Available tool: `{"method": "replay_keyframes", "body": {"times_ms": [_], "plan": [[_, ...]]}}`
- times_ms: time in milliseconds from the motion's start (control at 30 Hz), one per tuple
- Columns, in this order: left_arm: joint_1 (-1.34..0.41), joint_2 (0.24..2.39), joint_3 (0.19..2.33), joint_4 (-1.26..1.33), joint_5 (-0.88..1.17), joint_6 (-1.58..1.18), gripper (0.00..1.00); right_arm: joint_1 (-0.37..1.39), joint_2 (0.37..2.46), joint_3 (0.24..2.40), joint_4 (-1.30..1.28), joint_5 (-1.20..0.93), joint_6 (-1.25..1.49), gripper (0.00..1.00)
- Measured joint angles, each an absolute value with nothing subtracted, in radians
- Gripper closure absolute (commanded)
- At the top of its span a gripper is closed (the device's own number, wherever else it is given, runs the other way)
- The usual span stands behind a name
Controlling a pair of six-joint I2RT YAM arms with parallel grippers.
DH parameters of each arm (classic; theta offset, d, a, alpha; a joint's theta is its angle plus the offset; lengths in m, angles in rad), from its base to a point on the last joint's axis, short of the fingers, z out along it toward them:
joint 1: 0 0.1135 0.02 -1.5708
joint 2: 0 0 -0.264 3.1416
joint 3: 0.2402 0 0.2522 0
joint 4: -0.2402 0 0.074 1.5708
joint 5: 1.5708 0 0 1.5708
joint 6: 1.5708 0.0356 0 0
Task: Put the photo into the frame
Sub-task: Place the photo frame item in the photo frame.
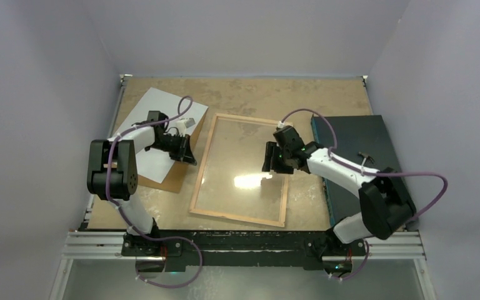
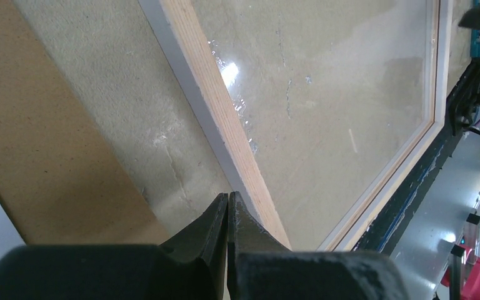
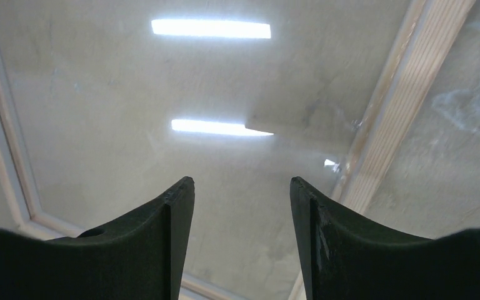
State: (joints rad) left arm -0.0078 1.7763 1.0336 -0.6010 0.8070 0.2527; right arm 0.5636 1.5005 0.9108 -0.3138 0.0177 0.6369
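Photo (image 1: 153,103) lies white back up on the backing board (image 1: 174,178), left of the frame (image 1: 203,164). Probably light, floppy and easily creased, so take it by an edge. Left gripper (image 2: 228,199) is pressed together and empty; right gripper (image 3: 242,184) is spread above the frame's clear sheet (image 3: 131,94).

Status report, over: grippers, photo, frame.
Left gripper shut, empty, by the brown board's edge. Right gripper open above the frame. Photo white side up on the board, not in frame. Clear sheet lies in frame.
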Motion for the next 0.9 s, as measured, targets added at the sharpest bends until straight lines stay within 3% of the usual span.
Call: {"method": "replay_keyframes", "body": {"times_ms": [200, 400, 467, 500, 533, 567, 600, 900], "plan": [[-0.007, 1.776, 1.057, -0.641, 0.807, 0.286, 1.00, 0.624, 1.341, 0.805, -0.329, 0.006, 0.723, 0.42], [0.015, 1.789, 1.148, -0.749, 0.802, 0.345, 1.00, 0.638, 1.280, 0.765, -0.389, -0.012, 0.789, 0.37], [0.044, 1.806, 1.216, -0.792, 0.786, 0.368, 0.91, 0.636, 1.283, 0.777, -0.392, -0.004, 0.793, 0.36], [0.066, 1.817, 1.261, -0.813, 0.773, 0.381, 0.83, 0.635, 1.295, 0.798, -0.392, 0.008, 0.788, 0.27], [0.093, 1.829, 1.312, -0.834, 0.758, 0.392, 0.74, 0.636, 1.313, 0.825, -0.392, 0.011, 0.784, 0.06], [0.121, 1.840, 1.364, -0.856, 0.742, 0.406, 0.65, 0.636, 1.349, 0.876, -0.391, 0.015, 0.779, 0.02], [0.152, 1.852, 1.419, -0.871, 0.721, 0.416, 0.63, 0.638, 1.396, 0.938, -0.382, 0.019, 0.773, 0.01], [0.390, 1.933, 1.731, -0.867, 0.458, 0.464, 0.64, 0.691, 2.035, 1.776, -0.244, 0.004, 0.661, 0.01]]}}
